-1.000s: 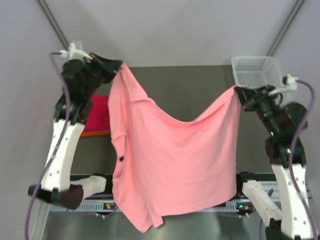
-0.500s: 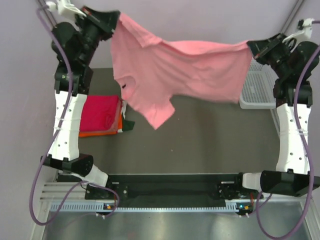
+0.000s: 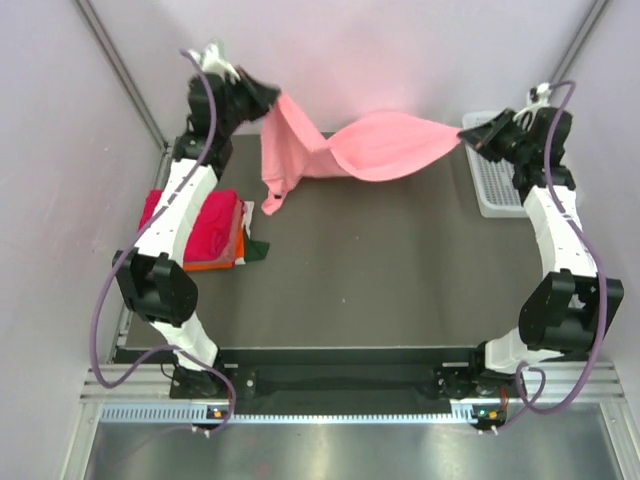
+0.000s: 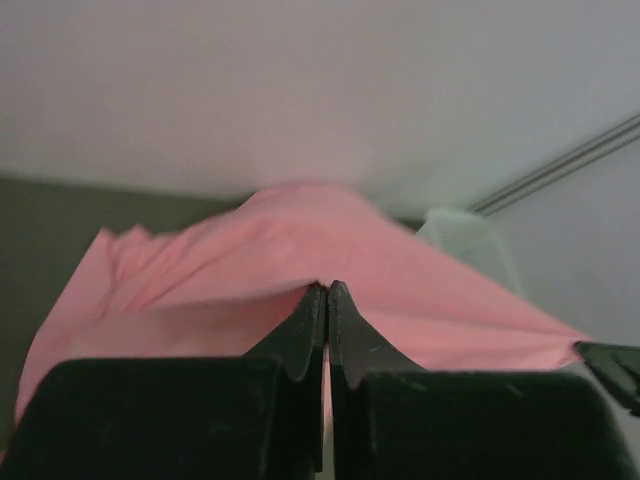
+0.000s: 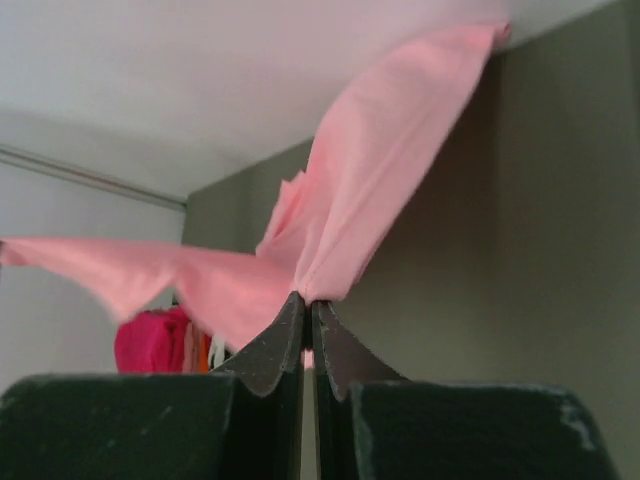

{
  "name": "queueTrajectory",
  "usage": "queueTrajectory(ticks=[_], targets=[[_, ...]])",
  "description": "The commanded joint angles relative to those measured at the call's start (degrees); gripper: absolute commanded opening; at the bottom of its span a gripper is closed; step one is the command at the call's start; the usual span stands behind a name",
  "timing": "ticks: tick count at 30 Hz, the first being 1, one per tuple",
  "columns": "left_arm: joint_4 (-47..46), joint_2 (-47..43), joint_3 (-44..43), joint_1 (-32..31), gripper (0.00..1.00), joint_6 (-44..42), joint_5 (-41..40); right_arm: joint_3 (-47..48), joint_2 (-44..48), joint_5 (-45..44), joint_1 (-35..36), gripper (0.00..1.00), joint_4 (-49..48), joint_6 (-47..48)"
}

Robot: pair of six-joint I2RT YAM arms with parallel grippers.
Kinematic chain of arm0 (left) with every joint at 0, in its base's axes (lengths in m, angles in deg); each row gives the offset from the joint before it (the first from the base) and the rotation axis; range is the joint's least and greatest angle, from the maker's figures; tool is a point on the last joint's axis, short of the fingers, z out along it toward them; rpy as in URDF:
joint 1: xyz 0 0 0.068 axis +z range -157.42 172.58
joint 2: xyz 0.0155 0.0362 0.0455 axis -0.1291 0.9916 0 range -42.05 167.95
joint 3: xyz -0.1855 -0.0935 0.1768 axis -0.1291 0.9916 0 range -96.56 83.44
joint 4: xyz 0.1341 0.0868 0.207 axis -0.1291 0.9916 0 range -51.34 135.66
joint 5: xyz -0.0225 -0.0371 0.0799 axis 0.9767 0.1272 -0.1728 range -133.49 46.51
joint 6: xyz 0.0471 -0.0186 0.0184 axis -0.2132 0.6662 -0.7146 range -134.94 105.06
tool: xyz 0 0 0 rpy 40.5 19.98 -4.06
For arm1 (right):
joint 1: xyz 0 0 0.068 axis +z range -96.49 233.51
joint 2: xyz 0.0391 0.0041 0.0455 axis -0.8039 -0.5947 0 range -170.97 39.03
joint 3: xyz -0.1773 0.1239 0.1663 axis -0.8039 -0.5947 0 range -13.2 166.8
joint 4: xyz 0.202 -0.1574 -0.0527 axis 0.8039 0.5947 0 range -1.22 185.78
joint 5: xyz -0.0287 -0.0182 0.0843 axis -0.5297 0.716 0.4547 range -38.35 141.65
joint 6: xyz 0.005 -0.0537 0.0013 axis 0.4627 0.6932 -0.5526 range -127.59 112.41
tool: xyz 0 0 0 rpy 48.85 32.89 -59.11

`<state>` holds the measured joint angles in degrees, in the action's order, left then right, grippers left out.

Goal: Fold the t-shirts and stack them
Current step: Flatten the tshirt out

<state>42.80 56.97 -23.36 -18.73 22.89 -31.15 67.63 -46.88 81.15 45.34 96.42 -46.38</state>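
Observation:
A salmon-pink t-shirt (image 3: 385,146) hangs stretched in the air across the far end of the table, held by both arms. My left gripper (image 3: 272,98) is shut on its left corner, and a strip of cloth droops from there toward the tabletop. My right gripper (image 3: 470,139) is shut on its right corner. In the left wrist view the pink t-shirt (image 4: 300,250) spreads out from the closed left gripper (image 4: 327,287). In the right wrist view the t-shirt (image 5: 380,170) rises from the closed right gripper (image 5: 307,298). A folded magenta-red shirt (image 3: 205,228) lies on an orange one (image 3: 205,265) at the table's left.
A white mesh basket (image 3: 492,180) stands at the far right, just behind the right gripper. A small dark green scrap (image 3: 257,247) lies beside the folded stack. The dark tabletop (image 3: 380,280) spreads between the arms. Purple walls close in the back and sides.
Both arms have swung the pink t-shirt toward the far end of the table. It has dropped lower over the last half second.

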Motion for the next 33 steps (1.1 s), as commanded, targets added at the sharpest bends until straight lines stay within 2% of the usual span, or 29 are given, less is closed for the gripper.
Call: queueTrajectory(ticks=[1,4,8,11,15,22,26,29,33], targets=[[-5.5,-11.4,11.5,-0.2,0.00,-3.7,-1.3,-5.2,2.1,1.8,-0.7,0.00,-6.0,1.5],[-6.1,-18.3,22.9,-2.1,0.00,-5.5,-3.6,-13.5,4.9,1.4,-1.2,0.00,-9.2,1.6],[-6.3,-26.0,37.6,-7.3,0.00,-6.6,-6.9,-24.2,10.3,-1.6,-1.5,0.00,-8.8,3.1],[-5.7,-30.9,45.1,-9.9,0.00,-5.3,-7.6,-31.6,15.0,-4.3,-2.4,0.00,-8.2,3.9],[-2.1,-37.5,49.6,-13.7,0.00,-6.2,-10.7,-38.5,22.0,-6.6,-3.8,0.00,-5.8,5.3],[7.4,-49.3,45.8,-14.3,0.00,-6.4,-11.8,-38.7,34.7,-7.4,-4.1,0.00,1.8,7.8],[13.7,-53.6,37.3,-14.4,0.00,-7.3,-13.8,-31.4,44.5,-8.6,-4.1,0.00,10.0,8.7],[18.3,-56.0,29.4,-14.4,0.00,-7.8,-13.9,-24.8,51.1,-9.9,-4.1,0.00,12.7,9.3],[19.6,-58.6,21.0,-14.3,0.00,-7.9,-14.2,-17.7,57.6,-14.8,-4.1,0.00,14.9,9.5]])
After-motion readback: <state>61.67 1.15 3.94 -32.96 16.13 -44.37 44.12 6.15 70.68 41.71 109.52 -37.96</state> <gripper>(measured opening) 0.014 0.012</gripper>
